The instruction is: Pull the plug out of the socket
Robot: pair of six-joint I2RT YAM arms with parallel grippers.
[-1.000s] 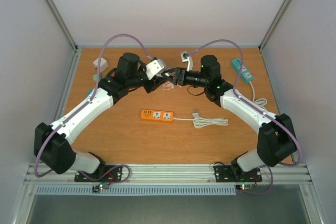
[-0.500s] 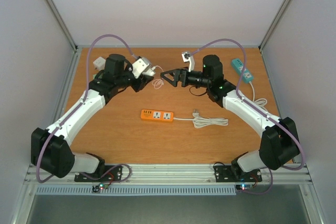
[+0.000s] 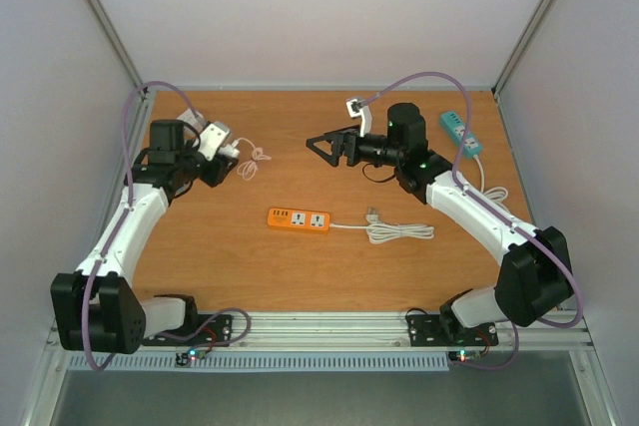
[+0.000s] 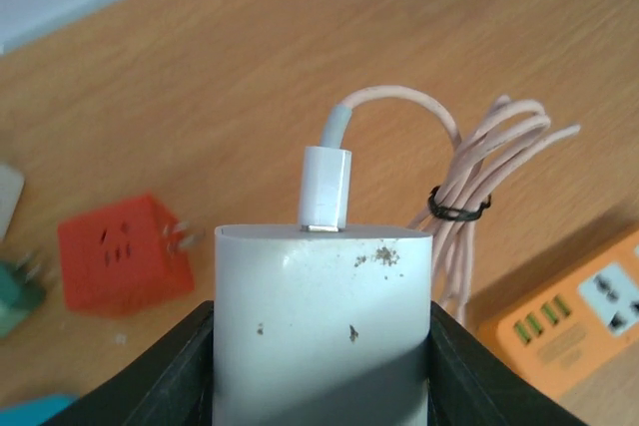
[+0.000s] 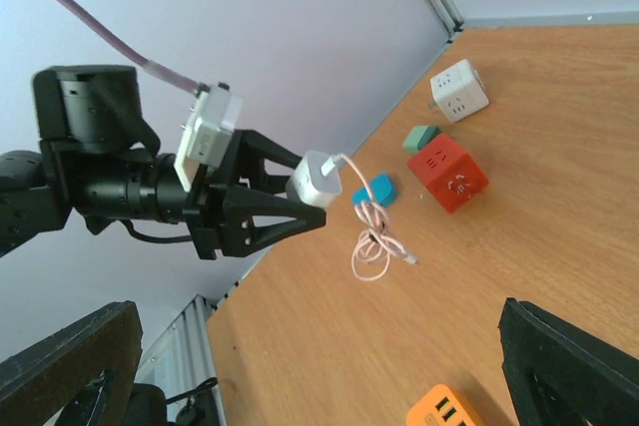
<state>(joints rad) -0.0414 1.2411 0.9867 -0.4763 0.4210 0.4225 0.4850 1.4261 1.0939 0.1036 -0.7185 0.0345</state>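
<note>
Seemingly past the main step. Holds the white plug (image 4: 321, 306) lifted off the wood in the left gripper (image 5: 308, 195), out toward 10 o'clock over the table (image 3: 250, 266), with no socket on it in the right wrist view; prongs hidden, though. No telling which socket once held it. Leaves the red cube socket (image 5: 449, 175) down on the table, apart from the plug, at 9 o'clock of it in the left wrist view, and the orange power strip (image 3: 299, 218) near the middle, bare-faced as far as the top view tells. Trails a pink cable (image 4: 479, 157), bundled with a black tie, from the plug's top toward 2 o'clock. Probably needs only a set-down and a release, judging by this. Clamps the left jaws on both flanks of the plug's body, flush against it. Spreads the right gripper (image 3: 319, 150) wide near 12 o'clock, jaws far apart, touching and holding nothing.
</note>
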